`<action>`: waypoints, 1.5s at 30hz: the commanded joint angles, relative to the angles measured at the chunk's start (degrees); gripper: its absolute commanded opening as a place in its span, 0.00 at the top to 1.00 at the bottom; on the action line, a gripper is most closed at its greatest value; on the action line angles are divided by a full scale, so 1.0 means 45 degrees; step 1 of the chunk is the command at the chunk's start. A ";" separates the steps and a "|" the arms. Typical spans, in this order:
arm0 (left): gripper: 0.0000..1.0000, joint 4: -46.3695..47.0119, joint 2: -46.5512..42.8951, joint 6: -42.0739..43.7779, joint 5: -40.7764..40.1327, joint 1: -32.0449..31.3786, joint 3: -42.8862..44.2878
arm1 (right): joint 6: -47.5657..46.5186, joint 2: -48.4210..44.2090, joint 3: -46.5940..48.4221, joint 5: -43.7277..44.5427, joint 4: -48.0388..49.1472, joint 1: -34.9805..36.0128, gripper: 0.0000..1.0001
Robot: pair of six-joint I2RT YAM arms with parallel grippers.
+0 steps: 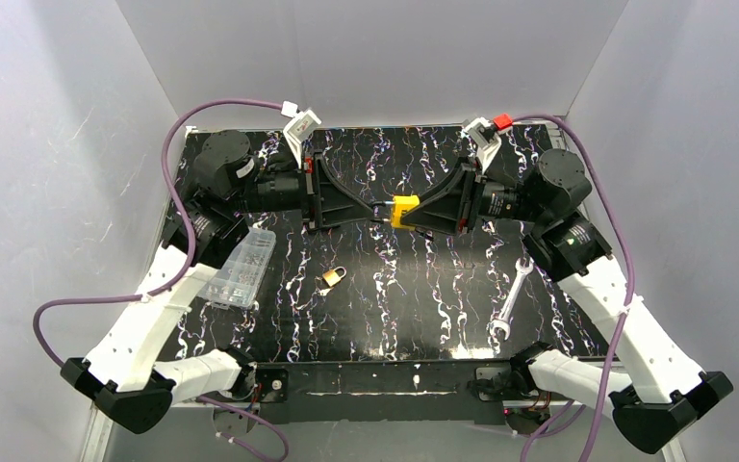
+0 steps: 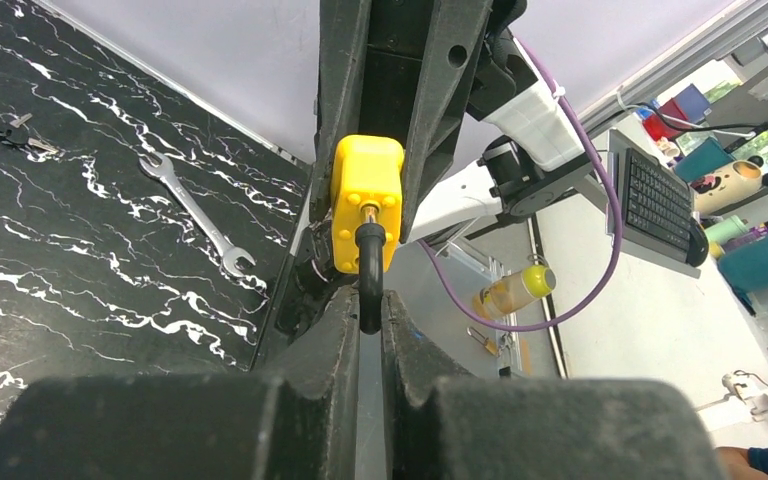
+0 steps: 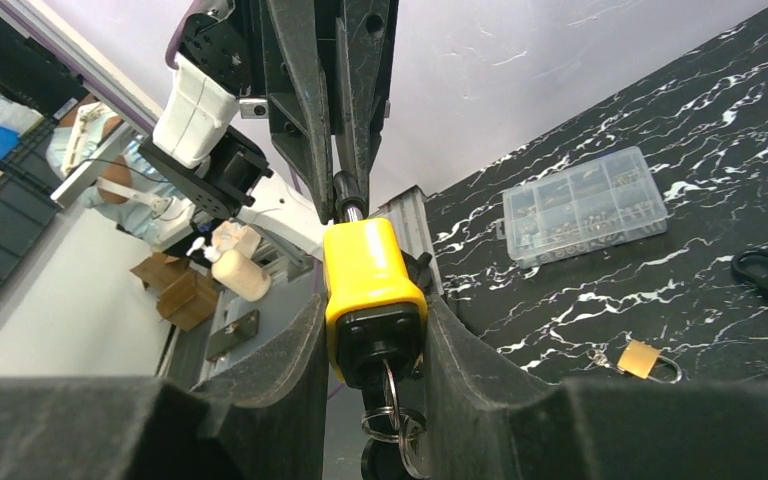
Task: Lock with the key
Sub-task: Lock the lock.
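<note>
Your right hand [image 3: 375,335] clamps the yellow padlock [image 3: 368,268], key [image 3: 388,388] seated in it; your left hand [image 2: 368,305] pinches the shackle [image 2: 369,270]. Turning apparently remains.

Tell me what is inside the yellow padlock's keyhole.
A black-headed key is plugged in, rings hanging from it. Its blade is hidden inside the padlock, which the right claw grips.
</note>
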 commanded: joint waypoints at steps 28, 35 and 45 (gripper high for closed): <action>1.00 -0.0010 0.0857 0.0460 -0.1613 -0.2112 0.0154 | -0.0397 0.0075 0.1340 0.1232 0.0699 0.1862 0.99; 1.00 -0.0024 0.1123 0.0586 -0.1830 -0.2204 0.0029 | -0.0183 0.0210 0.1596 0.0951 0.0868 0.2120 0.99; 1.00 -0.0206 0.1536 0.0662 -0.1658 -0.2461 0.0389 | -0.0518 0.0239 0.1648 0.1201 0.0601 0.2163 0.99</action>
